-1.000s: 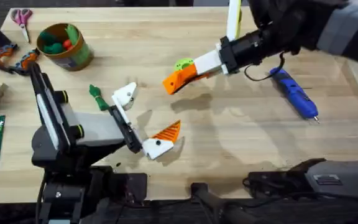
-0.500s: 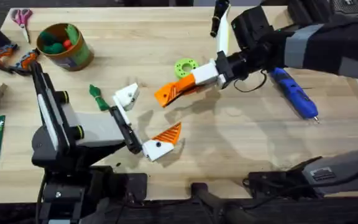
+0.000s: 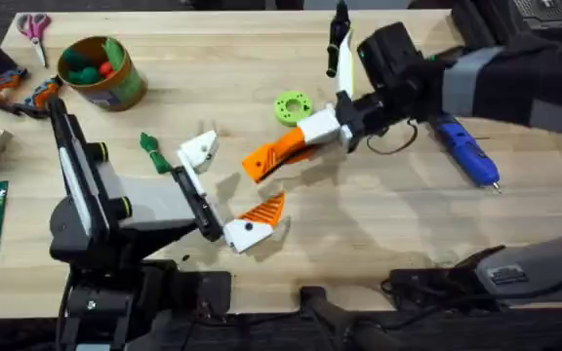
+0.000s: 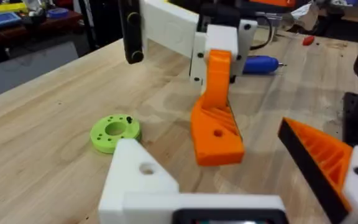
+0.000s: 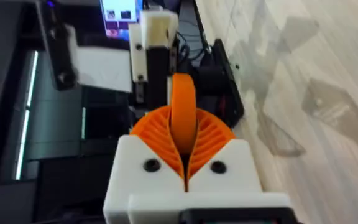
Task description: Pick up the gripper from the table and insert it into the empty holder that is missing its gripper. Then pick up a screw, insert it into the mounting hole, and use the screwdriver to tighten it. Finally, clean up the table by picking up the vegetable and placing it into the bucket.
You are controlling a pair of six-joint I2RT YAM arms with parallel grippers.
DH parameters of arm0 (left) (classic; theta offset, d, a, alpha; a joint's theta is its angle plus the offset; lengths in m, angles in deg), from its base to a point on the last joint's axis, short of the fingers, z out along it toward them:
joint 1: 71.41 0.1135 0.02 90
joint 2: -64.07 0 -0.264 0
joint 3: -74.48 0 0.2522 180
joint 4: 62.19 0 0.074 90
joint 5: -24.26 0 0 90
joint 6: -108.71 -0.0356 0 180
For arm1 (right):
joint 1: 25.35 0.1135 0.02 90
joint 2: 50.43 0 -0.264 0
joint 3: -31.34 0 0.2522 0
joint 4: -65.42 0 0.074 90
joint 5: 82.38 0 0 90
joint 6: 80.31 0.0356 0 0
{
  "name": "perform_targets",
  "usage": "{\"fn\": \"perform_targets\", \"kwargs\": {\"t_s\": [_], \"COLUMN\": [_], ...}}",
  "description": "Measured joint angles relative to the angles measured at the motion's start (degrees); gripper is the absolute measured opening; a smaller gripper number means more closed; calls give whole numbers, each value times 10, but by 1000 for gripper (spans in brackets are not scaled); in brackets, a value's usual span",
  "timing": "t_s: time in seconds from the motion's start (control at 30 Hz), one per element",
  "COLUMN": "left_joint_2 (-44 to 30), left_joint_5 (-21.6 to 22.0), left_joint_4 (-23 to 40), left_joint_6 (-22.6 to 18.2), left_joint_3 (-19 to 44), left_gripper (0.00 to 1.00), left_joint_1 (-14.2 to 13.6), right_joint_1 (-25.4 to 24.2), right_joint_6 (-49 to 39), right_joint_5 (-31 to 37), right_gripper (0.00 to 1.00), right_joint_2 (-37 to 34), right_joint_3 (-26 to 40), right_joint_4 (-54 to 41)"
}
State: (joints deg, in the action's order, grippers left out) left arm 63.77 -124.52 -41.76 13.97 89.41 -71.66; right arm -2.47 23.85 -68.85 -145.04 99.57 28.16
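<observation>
The surface [image 3: 379, 214] is pale wood with a smooth, slightly glossy finish; the gripper [image 4: 217, 121] looks matt orange plastic, ribbed.

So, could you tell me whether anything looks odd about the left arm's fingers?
Yes: the left gripper is lopsided. One finger carries an orange ribbed pad, while the empty holder is a bare white block. The right gripper holds the gripper, an orange wedge, near it.

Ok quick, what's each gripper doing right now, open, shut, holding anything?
Left gripper: open, holding nothing; one finger lacks its orange tip.
Right gripper: shut on the orange tip, held above the table.
</observation>
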Motion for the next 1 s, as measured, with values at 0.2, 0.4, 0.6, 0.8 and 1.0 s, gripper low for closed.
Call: {"fn": "perform_targets", "kwargs": {"t_s": [0.2,0.4,0.6,0.8,1.0], "left_joint_2": [0,0,0,0,0], "left_joint_5": [-1,-2,-2,-2,-2], "left_joint_4": [0,0,0,0,0], "left_joint_6": [0,0,0,0,0], "left_joint_3": [0,0,0,0,0], "left_gripper": [985,985,985,986,986], "left_joint_1": [0,0,0,0,0], "right_joint_1": [1,1,2,6,6], "right_joint_6": [92,288,441,485,477], "right_joint_5": [37,85,116,104,81], "right_gripper": [12,11,11,11,11], "right_joint_2": [72,149,134,97,55], "right_joint_3": [-84,-210,-300,-306,-306], "right_joint_4": [174,497,653,735,740]}}
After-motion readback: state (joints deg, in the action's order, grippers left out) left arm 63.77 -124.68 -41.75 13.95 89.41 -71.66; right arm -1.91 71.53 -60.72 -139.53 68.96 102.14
